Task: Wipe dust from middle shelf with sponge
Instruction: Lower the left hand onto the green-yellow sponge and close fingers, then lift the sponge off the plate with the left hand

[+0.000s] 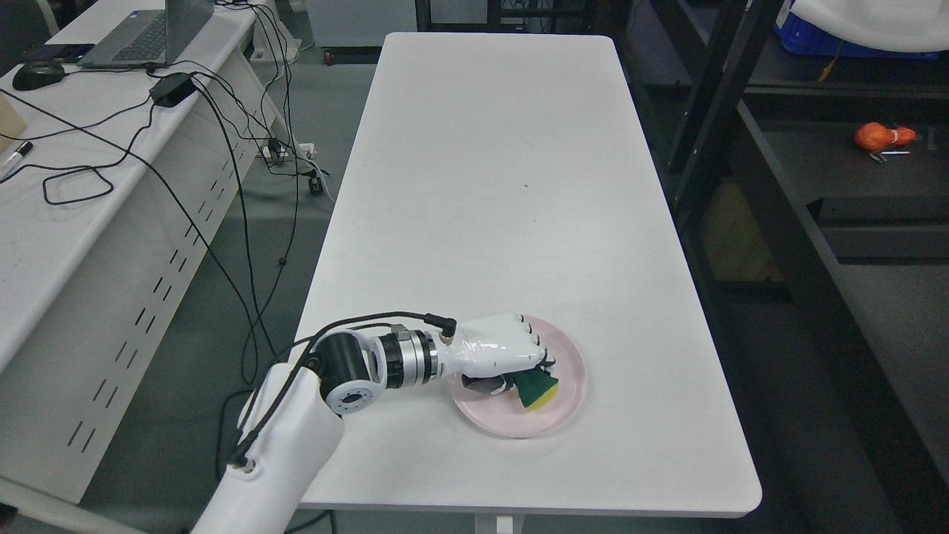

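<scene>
A green and yellow sponge [539, 390] lies on a pink plate [567, 404] near the front of a white table [504, 185]. My left hand [511, 360] comes in from the lower left and sits over the plate, its fingers curled around the sponge. Only the sponge's right end sticks out from under the hand. A dark metal shelf rack [786, 222] stands to the right of the table. My right arm does not show.
On the rack's shelf at the right lies an orange object [882, 136]. A second white desk [81, 185] at the left carries a laptop [144, 33], a mouse and several black cables trailing to the floor.
</scene>
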Tool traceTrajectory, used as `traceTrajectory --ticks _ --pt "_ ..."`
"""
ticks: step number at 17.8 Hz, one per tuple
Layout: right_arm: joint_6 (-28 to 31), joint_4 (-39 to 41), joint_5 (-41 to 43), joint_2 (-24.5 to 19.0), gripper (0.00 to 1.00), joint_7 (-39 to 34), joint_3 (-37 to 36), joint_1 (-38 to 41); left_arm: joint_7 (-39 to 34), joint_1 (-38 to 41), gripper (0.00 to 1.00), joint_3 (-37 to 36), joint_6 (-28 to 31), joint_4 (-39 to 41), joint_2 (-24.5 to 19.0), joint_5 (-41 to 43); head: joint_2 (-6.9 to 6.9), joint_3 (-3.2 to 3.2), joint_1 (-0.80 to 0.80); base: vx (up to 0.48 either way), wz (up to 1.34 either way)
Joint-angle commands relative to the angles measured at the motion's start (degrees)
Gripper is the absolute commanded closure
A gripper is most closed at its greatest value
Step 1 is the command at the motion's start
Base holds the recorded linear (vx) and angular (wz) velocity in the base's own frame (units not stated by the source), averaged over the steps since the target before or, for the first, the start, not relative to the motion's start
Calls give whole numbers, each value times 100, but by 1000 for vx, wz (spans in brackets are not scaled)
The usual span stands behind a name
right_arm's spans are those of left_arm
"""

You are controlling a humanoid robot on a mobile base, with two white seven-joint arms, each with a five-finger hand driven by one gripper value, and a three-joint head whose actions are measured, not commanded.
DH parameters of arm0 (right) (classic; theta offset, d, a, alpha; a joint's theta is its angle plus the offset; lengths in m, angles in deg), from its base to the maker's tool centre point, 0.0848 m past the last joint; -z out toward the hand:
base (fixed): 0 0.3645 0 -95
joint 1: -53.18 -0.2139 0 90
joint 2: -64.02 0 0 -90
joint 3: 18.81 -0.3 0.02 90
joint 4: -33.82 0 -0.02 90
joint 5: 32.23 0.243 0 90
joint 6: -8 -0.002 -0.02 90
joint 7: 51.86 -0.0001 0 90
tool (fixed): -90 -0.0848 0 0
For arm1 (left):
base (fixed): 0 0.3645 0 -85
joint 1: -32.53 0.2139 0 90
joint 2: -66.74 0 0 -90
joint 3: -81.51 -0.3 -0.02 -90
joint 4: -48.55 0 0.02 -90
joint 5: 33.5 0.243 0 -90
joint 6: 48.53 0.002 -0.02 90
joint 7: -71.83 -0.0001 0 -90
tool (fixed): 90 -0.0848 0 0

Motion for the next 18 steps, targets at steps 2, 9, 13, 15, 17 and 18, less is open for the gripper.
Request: traceTrajectory --ticks 2,9,13,15,17,18 --pt "412 100 0 100 0 -4 0 1 -28 -214 97 1714 8 24 168 -1645 0 0 0 0 0" --pt "412 100 0 100 0 -4 0 1 -54 -532 100 2814 8 76 168 -3352 0 0 0 0 0" --pt "421 100 0 100 0 -4 0 1 -98 -418 100 3043 8 41 168 -4299 0 0 0 -10 4" --pt "412 100 0 100 0 -4 0 0 -98 -321 100 3043 358 24 168 -4837 0 0 0 -41 -24" --pt "412 100 0 100 0 -4 0 1 -98 -207 100 3052 657 24 168 -5154 0 0 0 -85 -50" --pt "412 100 0 100 0 -4 0 1 -142 -146 100 3052 824 32 168 -5303 0 0 0 -106 -72"
